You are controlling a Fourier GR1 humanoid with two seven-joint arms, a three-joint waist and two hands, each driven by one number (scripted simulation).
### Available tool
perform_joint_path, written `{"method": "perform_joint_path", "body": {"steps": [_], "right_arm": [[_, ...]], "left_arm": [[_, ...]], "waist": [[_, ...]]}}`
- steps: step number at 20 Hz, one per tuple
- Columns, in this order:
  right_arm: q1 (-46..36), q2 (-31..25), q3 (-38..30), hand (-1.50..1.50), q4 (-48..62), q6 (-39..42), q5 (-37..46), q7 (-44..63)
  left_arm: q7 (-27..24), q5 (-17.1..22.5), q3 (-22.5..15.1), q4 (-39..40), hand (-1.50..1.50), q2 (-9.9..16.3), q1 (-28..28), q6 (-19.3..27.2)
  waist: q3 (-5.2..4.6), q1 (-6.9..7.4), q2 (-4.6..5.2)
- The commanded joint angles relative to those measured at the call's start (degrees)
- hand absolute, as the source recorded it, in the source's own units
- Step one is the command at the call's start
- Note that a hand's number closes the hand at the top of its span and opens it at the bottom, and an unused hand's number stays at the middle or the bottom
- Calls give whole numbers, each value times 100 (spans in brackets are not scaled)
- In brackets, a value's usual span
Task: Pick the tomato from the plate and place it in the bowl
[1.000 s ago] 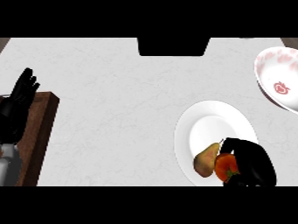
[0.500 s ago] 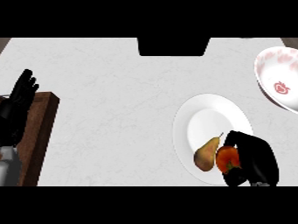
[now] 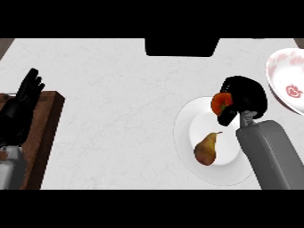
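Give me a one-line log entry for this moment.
right hand: shut on tomato | above plate | pear on plate | bowl empty | left hand: open, resting

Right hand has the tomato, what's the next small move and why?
Probably carry it right, toward the bowl. The right hand is curled round the tomato near the plate's far rim, short of the bowl. The pear lies on the plate; the left hand rests open at the left edge.
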Motion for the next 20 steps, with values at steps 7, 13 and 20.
{"method": "perform_joint_path", "body": {"steps": [7,13,20], "right_arm": [[-1392,-150,-275,150,-831,-784,974,1092],[-1232,-676,-953,150,-1669,-309,643,1135],[-1372,-1213,-1990,150,-579,-896,-109,82]], "left_arm": [[89,-47,19,18,0,-39,-35,50],[-120,-15,131,-73,0,20,182,-69],[-144,-122,108,-58,0,-69,190,-14]], "waist": [[0,-101,-32],[2,-130,-35],[4,-84,-19]]}}
